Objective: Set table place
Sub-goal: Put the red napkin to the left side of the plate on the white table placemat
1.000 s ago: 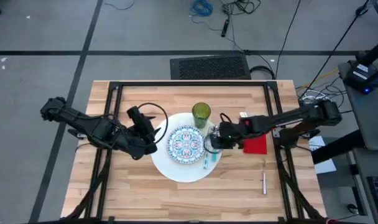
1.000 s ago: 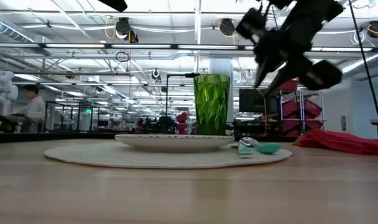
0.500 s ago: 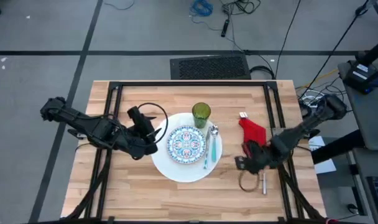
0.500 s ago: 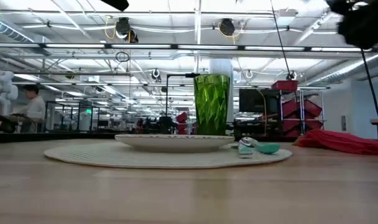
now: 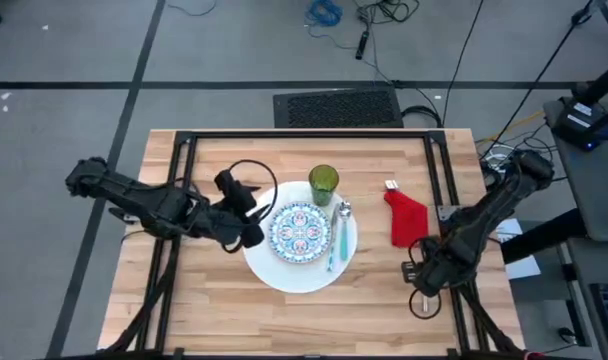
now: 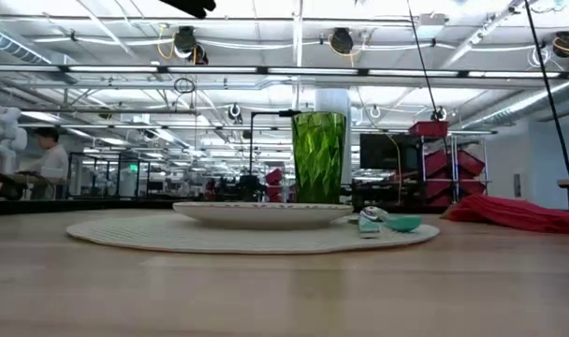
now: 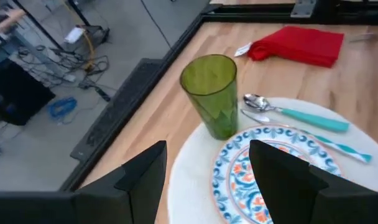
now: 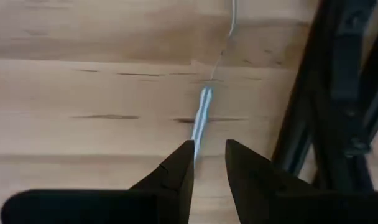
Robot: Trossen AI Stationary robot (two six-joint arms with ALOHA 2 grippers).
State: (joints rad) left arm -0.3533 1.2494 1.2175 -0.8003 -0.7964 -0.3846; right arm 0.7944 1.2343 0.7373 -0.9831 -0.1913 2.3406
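Since half second ago, right tool (image 8: 209, 163) has swung further toward table's (image 5: 234, 320) right edge, now hovering over small silver cutlery (image 8: 200, 119), fingers narrowly parted, holding nothing. Step in hand, likely: fetching that cutlery. Next move calls for descent and pinch along its thin shaft; black frame rail (image 8: 338, 93) just beside may crowd approach. Left tool (image 7: 207, 180) waits spread beside white plate (image 5: 274, 272). Patterned plate (image 5: 301, 231), green tumbler (image 5: 323, 182), teal spoon (image 5: 334, 238) already placed mid-table; red napkin lies off to right.

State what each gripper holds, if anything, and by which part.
Nothing is held. The right gripper hangs open above the silver cutlery; the left gripper is open beside the white plate.
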